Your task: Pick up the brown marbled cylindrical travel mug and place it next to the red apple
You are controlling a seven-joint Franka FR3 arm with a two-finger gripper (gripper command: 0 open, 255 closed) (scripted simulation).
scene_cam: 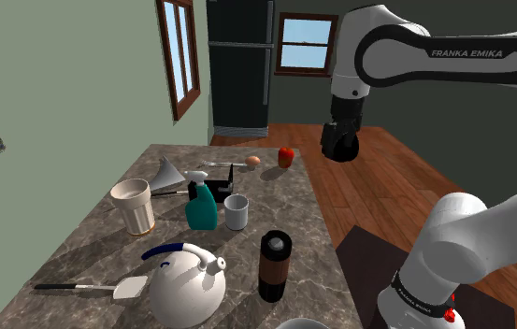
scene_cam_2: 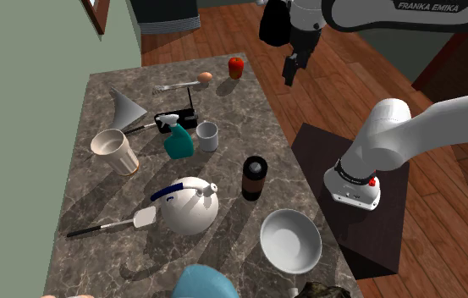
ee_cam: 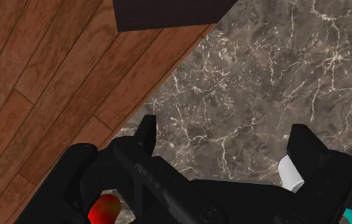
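Note:
The travel mug (scene_cam: 274, 266) is a brown cylinder with a black lid, standing upright near the front of the marble table (scene_cam: 153, 234); it also stands out in the second exterior view (scene_cam_2: 254, 178). The red apple (scene_cam: 286, 157) sits at the table's far corner (scene_cam_2: 235, 67), and the wrist view catches it behind the hand (ee_cam: 104, 209). My gripper (scene_cam: 340, 151) hangs in the air above the table near its right edge, on the near side of the apple and far from the mug (scene_cam_2: 292, 69). Its fingers stand apart with nothing between them (ee_cam: 225, 137).
Between mug and apple stand a white cup (scene_cam: 236, 211), a teal spray bottle (scene_cam: 202, 206), a grey funnel (scene_cam: 167, 178) and an egg (scene_cam: 253, 160). A white kettle (scene_cam: 186, 280), a spatula (scene_cam: 88, 287) and a beige cup (scene_cam: 133, 206) are left of the mug. A bowl (scene_cam_2: 291, 240) sits near the front.

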